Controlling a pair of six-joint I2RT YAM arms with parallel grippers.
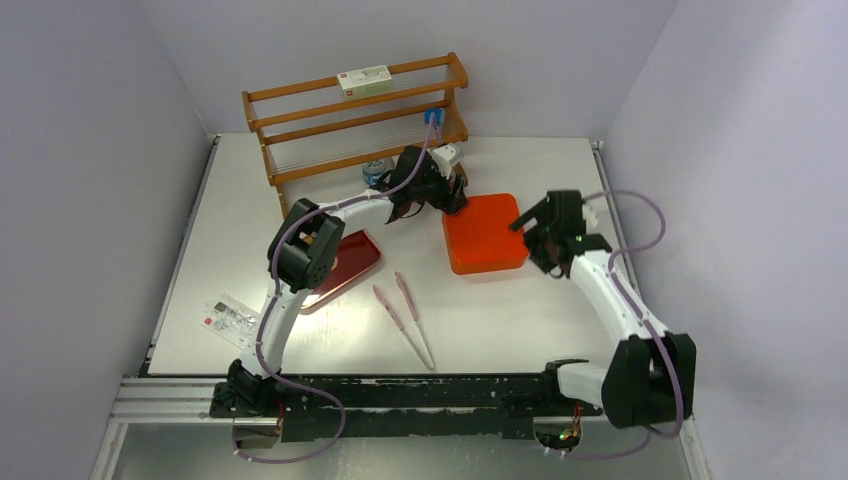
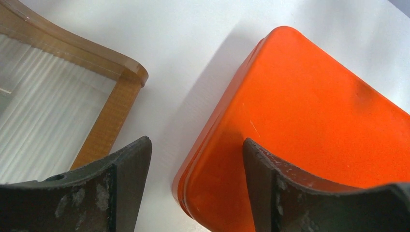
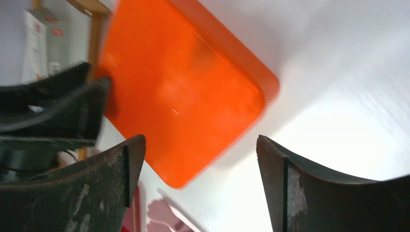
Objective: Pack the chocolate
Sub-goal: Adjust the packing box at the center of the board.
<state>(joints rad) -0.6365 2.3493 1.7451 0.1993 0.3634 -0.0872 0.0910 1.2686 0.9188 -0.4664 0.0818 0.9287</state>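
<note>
White arms, black joints, looping lilac cables

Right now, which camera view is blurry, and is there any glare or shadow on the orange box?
Right wrist: the box is smeared, its edges soft, with a pale sheen across it. Left wrist: sharp, the box casting a soft shadow on the table to its left. Top view: sharp and evenly lit, no harsh glare.
</note>
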